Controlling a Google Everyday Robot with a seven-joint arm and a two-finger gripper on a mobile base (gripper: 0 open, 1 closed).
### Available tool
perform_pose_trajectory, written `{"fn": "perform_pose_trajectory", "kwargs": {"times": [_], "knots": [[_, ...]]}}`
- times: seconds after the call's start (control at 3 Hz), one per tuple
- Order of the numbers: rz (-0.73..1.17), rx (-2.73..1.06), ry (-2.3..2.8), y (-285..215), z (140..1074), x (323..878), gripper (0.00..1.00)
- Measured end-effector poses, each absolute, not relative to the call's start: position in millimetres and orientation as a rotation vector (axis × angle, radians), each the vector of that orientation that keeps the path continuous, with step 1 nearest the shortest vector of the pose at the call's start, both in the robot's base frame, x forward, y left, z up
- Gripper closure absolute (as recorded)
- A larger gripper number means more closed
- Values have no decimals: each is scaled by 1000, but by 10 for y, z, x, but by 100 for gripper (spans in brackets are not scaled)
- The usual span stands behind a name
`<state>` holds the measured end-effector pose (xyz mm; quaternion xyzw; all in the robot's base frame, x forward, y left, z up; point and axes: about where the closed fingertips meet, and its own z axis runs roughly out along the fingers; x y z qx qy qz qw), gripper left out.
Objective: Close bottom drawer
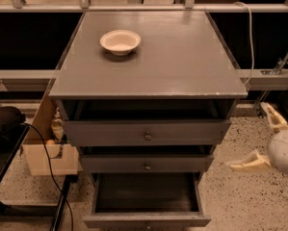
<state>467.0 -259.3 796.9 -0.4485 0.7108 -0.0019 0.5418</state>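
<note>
Now we see the bottom drawer [146, 199] pulled far out at the near foot of the grey cabinet [182, 57], dark inside. Our end effector [259, 139] hangs to its right, above the speckled floor [230, 196], fingers [273, 118] spread open, touching nothing.

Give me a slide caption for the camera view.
Bottom drawer stands open; the open gripper hangs right of the cabinet, not touching it.

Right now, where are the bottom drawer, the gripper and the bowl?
bottom drawer [182, 221], camera view, right half of its front panel.
gripper [246, 135], camera view, midway between its spread fingertips [243, 162], right of the cabinet [182, 61].
bowl [120, 41], camera view, centre of its hollow, on the cabinet top.
</note>
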Motion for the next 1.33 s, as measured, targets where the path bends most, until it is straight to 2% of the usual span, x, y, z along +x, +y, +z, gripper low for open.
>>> {"fn": "perform_pose_trajectory", "kwargs": {"times": [0.33,0.67,1.33], "knots": [[72,-1088,1610,-2667,7717,4505,0],[73,-1089,1610,-2661,7714,4507,0],[128,-1095,1541,-2552,7077,4243,0]]}}
